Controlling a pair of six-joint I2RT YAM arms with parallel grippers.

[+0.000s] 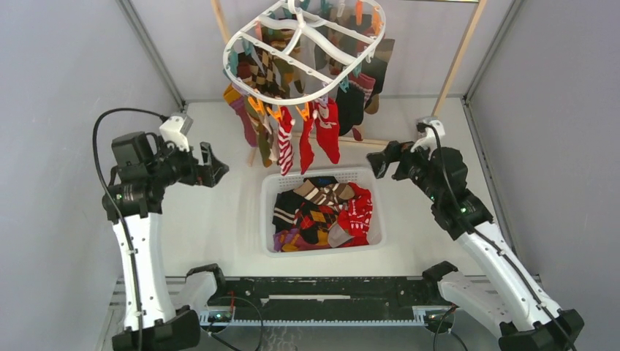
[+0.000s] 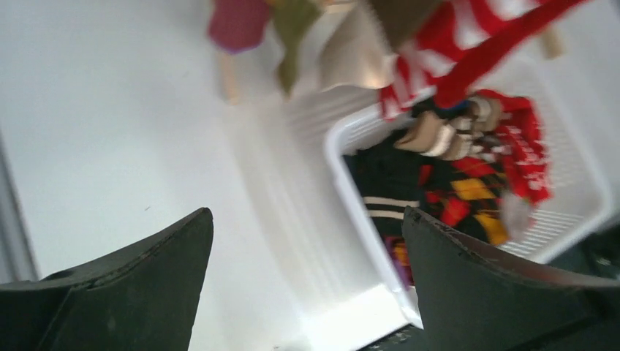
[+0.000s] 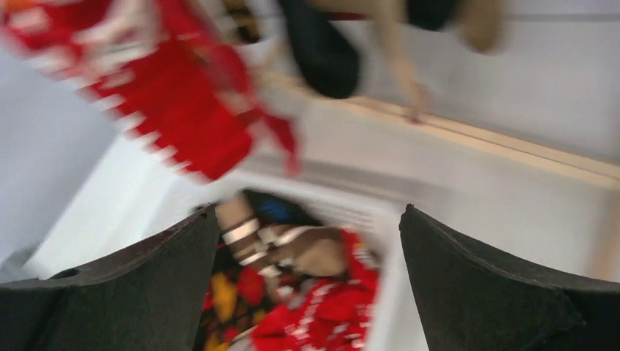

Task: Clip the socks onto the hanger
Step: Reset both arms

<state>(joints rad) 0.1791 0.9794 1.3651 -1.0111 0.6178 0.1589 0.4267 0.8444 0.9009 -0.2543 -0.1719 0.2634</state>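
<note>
The hanger [image 1: 311,97] hangs at the back of the table [image 1: 219,227], in the middle, high above the surface. Many socks [image 1: 327,133] are already clipped on its rim and hang down from it: red ones with white pattern at the front, dark and brown ones behind. Behind the hanger stands a wooden frame [image 1: 458,57].

Below the hanger, a little nearer to the arms, the white basket [image 1: 268,219] stands on the table. It holds a pile of loose socks [image 1: 322,208], black, red, orange and striped.

The left gripper [image 1: 214,167] is in the air at the left of the basket and points to the right, toward the hanging socks. It is lower than the hanger and apart from it, touching nothing. Its jaws are wide apart and there is nothing between them; in its wrist view the basket lies beyond the fingers [image 2: 139,292], at the right.

The right gripper [image 1: 378,164] is at the right of the basket's far corner and points to the left, also lower than the hanger and apart from the socks. Its jaws are spread wide and empty. Its wrist view is blurred, but red hanging socks show above the fingers and the basket below.
</note>
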